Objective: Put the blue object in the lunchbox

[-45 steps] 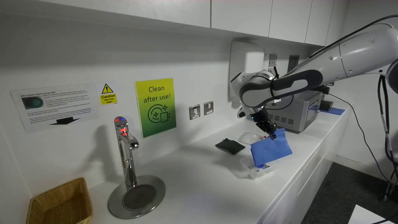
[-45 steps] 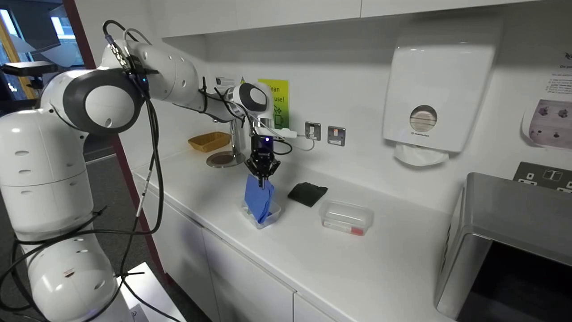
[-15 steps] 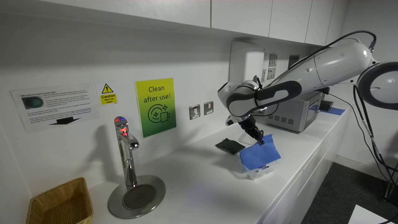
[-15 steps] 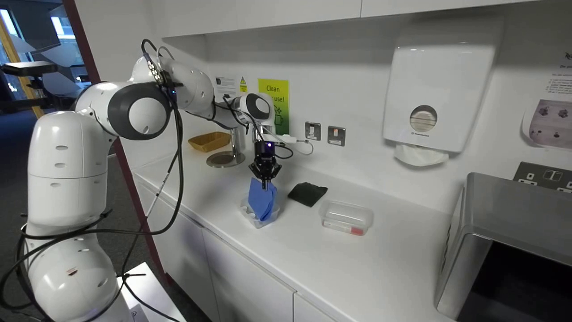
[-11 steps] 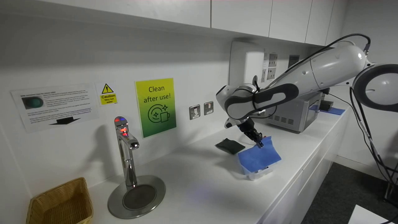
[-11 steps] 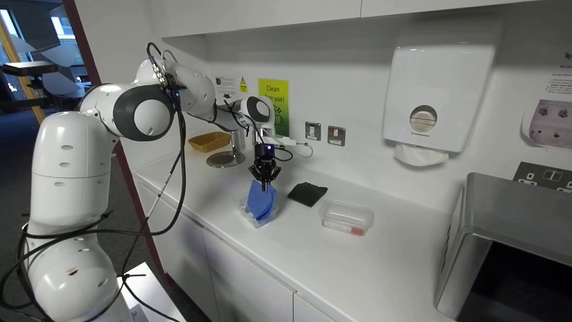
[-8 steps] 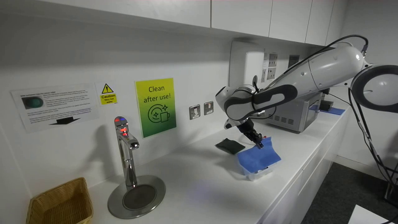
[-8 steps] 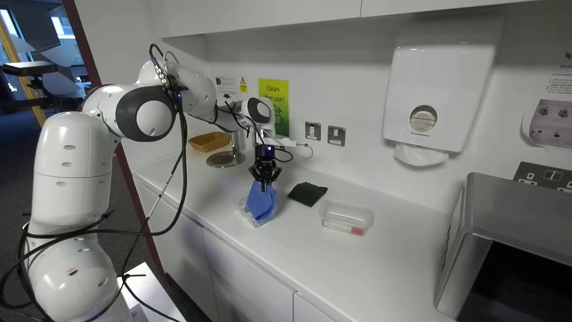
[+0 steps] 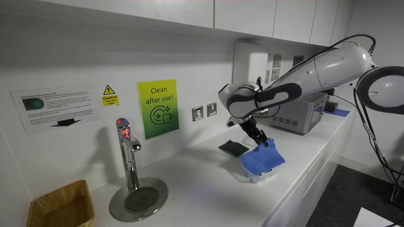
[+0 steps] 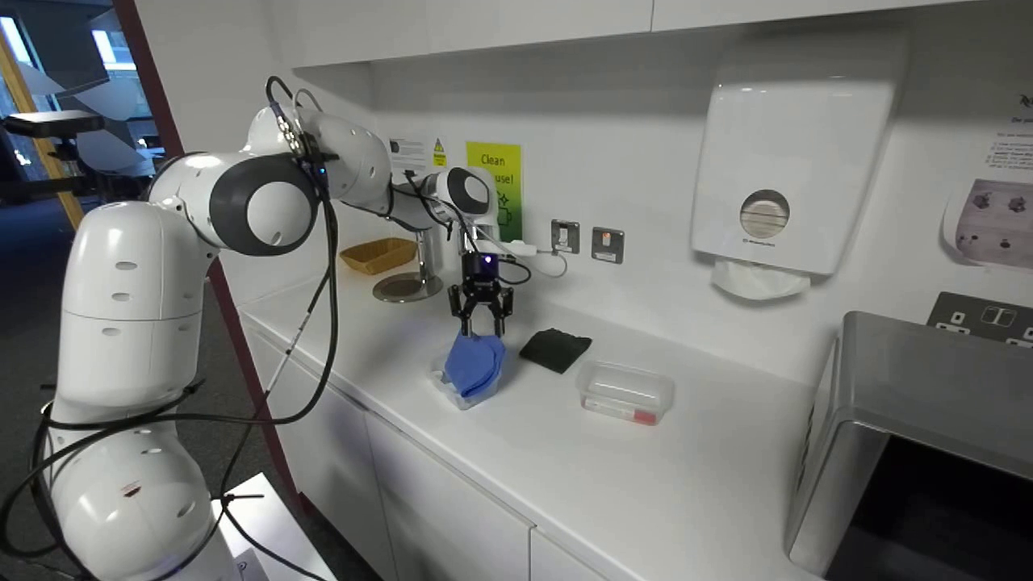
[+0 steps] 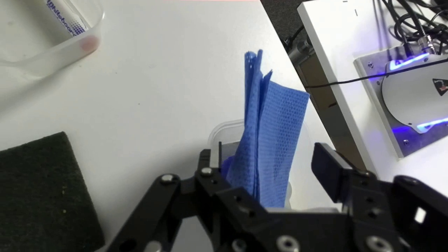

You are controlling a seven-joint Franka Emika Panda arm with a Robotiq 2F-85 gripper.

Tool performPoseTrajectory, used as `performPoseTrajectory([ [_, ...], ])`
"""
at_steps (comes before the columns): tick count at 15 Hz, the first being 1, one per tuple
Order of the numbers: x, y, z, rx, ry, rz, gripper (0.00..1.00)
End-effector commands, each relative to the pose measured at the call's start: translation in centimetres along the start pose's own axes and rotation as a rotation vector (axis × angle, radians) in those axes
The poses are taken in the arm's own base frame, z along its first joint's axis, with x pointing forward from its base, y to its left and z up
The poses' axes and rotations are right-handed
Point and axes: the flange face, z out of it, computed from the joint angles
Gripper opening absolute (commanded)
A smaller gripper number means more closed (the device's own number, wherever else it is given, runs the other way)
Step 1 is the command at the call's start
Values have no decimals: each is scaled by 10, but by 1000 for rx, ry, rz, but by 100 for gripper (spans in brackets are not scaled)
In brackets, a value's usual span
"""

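Observation:
The blue object, a floppy folded cloth (image 9: 263, 159), lies over and partly in the lunchbox, a translucent plastic container (image 9: 259, 179), with one edge standing up. In an exterior view the cloth (image 10: 473, 369) hides most of the lunchbox (image 10: 441, 378). My gripper (image 10: 483, 332) is just above the cloth's raised edge, fingers spread. Seen from the wrist, the jaws stand wide apart with the cloth (image 11: 276, 133) between them, and a gap shows on the right finger's side. Part of the lunchbox rim (image 11: 224, 126) appears behind it, with something purplish-blue inside.
A black square pad (image 10: 555, 349) lies beside the lunchbox. Another clear container (image 10: 625, 387) holds a red-ended marker. A microwave (image 9: 298, 110) stands farther along the counter; a tap (image 9: 127, 157) and wicker basket (image 9: 60, 206) are at its opposite end. The wall runs behind.
The cloth came down onto the lunchbox while gripped. In the last half second the jaws have opened and let go of it, and the gripper has risen slightly.

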Motion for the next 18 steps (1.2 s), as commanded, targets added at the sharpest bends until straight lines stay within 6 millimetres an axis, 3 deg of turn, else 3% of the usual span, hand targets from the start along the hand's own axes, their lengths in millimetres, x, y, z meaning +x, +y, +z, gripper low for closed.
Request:
performPoseTrajectory([
  [1,-11,-8,-21,-1,24,44,99],
  [8,-2,-43,-61,82,374,72,100],
  [12,7,-66,-87,122,558,177,100],
  [18,14,-66,-93,178,708,459,100],
])
